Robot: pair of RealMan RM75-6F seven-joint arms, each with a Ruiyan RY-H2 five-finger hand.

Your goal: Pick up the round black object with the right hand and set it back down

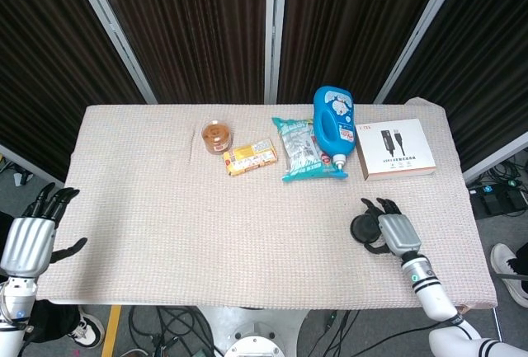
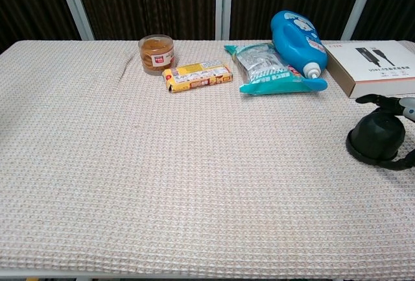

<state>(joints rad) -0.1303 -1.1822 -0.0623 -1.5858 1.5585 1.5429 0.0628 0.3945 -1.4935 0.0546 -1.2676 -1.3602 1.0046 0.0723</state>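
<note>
The round black object (image 1: pixel 363 227) (image 2: pixel 377 137) stands on the cloth-covered table (image 1: pixel 190 225) near the front right. My right hand (image 1: pixel 394 233) (image 2: pixel 392 106) wraps it from the right: fingers curl around its far side and the thumb hugs its base. The object still looks to be resting on the cloth. My left hand (image 1: pixel 29 237) hangs off the table's left edge with fingers spread and nothing in it; the chest view does not show it.
Along the back of the table lie a small jar (image 1: pixel 216 135), a yellow snack pack (image 1: pixel 250 157), a teal bag (image 1: pixel 303 148), a blue bottle (image 1: pixel 334 120) on its side and a white box (image 1: pixel 397 148). The table's front edge runs close below my right hand.
</note>
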